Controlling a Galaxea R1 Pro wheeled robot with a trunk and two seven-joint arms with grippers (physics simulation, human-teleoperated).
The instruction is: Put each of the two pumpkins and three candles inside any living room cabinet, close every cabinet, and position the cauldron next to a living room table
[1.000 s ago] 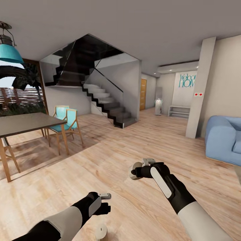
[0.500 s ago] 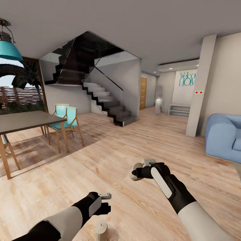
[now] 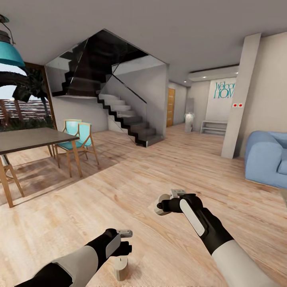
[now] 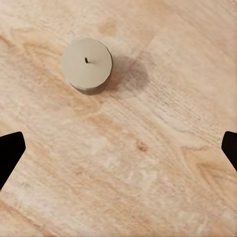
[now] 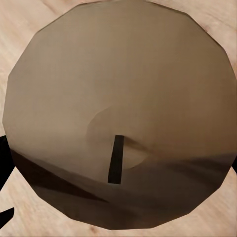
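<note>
Standing upright on the wooden floor (image 3: 131, 187) just below the left gripper (image 4: 118, 148) is one candle (image 3: 120, 268), a stubby cylinder with a pale flat top and a short wick, untouched; in the left wrist view it sits ahead of the jaws and off to one side of their line, so that arm is not yet centred over it. Those jaws are spread wide, their two dark tips showing at opposite edges of the left wrist view with bare planks between them and nothing held, which I read as readiness for a pick-up from above. A second candle (image 5: 118, 113) is already in the right gripper (image 3: 165, 204): in the right wrist view its pale top and dark wick sit hard against the camera, and in the head view the pale disc sits in that gripper's jaws, closed around it and carried clear of the floor, probably so it can travel along while the left arm collects the loose one. Farther out stand the dark dining table (image 3: 32, 139) with its teal chairs (image 3: 79, 137), the black staircase (image 3: 127, 119) and, at the right edge, a blue sofa (image 3: 265, 161).
</note>
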